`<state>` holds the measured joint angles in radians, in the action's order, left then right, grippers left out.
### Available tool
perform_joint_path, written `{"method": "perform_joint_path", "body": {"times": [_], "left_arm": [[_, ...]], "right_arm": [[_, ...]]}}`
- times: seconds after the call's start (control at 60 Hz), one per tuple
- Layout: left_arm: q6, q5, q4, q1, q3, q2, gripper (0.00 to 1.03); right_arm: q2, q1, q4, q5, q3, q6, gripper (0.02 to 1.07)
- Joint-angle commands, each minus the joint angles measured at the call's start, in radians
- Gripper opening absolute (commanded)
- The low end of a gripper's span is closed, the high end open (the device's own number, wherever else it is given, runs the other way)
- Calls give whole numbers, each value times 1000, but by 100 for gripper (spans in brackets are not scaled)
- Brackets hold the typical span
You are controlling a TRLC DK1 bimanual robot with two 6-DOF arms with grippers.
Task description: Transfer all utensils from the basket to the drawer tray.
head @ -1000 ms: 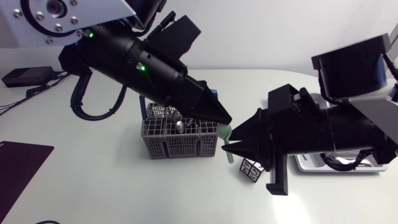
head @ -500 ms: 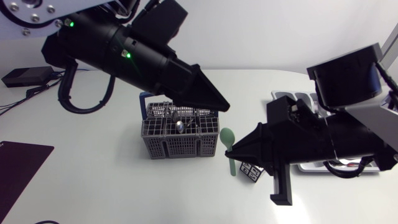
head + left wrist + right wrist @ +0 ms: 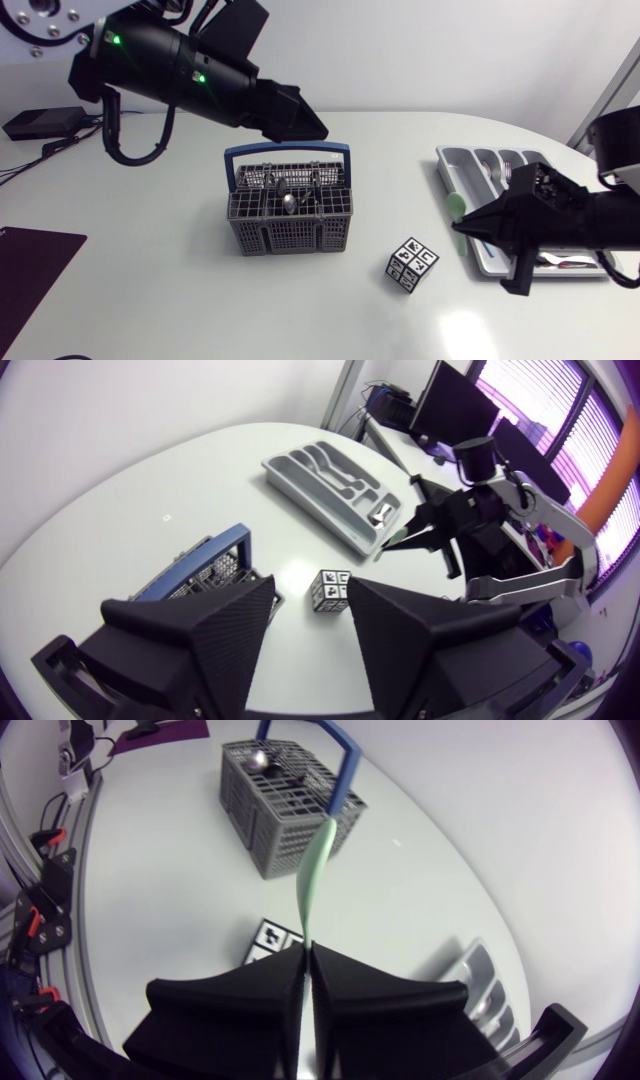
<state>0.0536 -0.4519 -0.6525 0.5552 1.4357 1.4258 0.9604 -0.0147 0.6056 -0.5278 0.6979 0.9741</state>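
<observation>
**Green spoon (image 3: pixel 457 206) gripped in the right hand (image 3: pixel 461 228) at the drawer tray's rim**

In the head view, the spoon sits right of centre at the left rim of the drawer tray (image 3: pixel 442 160). The right hand is closed narrow on its handle, and the bowl points away from the fingers. The basket (image 3: pixel 290 222) stands at the centre of the bench (image 3: pixel 150 300), with its blue handle upright and metal utensils (image 3: pixel 288 203) inside. A patterned cube (image 3: pixel 411 264) lies between basket and tray, lower in the frame. The left hand (image 3: pixel 310 582) hangs at upper left, fingers spread wide, holding nothing.
</observation>
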Motion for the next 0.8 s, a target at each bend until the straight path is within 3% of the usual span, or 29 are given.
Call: {"method": "perform_joint_path", "body": {"times": [0.0, 0.317, 0.533, 0.783], "left_arm": [[11, 48, 7, 17, -43, 1, 53], [63, 257, 39, 78, -107, 19, 53], [68, 291, 47, 94, -123, 24, 53], [75, 355, 59, 114, -144, 25, 53]], "right_arm": [[17, -119, 14, 2, -35, 150, 8], [193, -539, -44, -12, -31, 535, 8], [371, -682, -182, 25, 2, 686, 8], [485, -735, -357, 114, 28, 776, 8]]}}
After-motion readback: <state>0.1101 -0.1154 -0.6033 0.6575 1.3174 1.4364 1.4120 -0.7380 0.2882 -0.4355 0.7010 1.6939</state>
